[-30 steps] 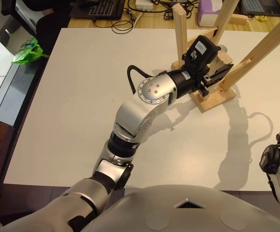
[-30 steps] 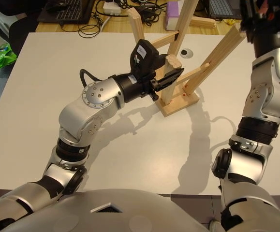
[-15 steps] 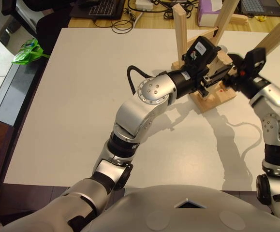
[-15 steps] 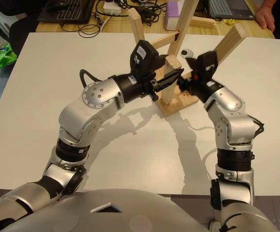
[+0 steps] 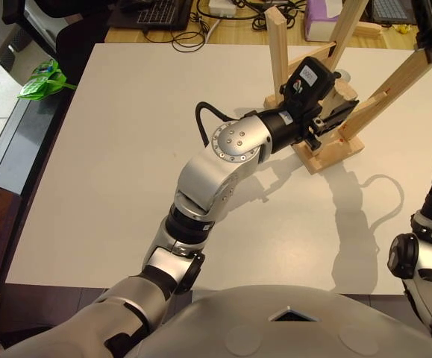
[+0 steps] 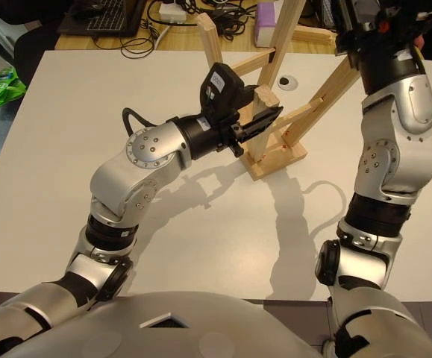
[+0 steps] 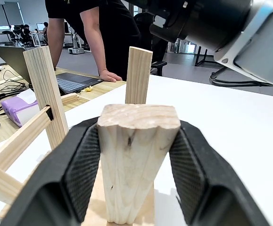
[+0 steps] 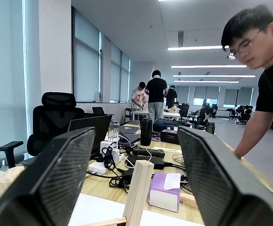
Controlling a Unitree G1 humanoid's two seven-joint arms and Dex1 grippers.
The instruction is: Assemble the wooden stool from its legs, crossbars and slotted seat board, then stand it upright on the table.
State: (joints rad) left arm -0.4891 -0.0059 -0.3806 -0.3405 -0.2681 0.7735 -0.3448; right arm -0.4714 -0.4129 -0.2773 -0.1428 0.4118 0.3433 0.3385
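The wooden stool [image 5: 324, 153] is upside down at about 2 o'clock on the white table [image 5: 126, 186]. Its seat board [image 5: 346, 145] lies flat on the table and its legs [image 5: 278, 52] stick up. Thin crossbars [image 6: 254, 61] join the legs.

The left gripper [image 7: 137, 141] comes to the stool from 7 o'clock. Its two black fingers [image 7: 82, 169] squeeze one leg [image 7: 136, 179], one on each side, and touch the wood.

The right gripper [image 8: 136, 136] is up high at 2 o'clock, near the top of the leaning leg [image 6: 320, 98]. Its fingers [image 8: 63, 183] are wide apart and hold nothing.

On the desk behind the table, at 12 o'clock, there are a purple box [image 6: 266, 33], a keyboard [image 6: 111, 16] and cables [image 6: 163, 22].
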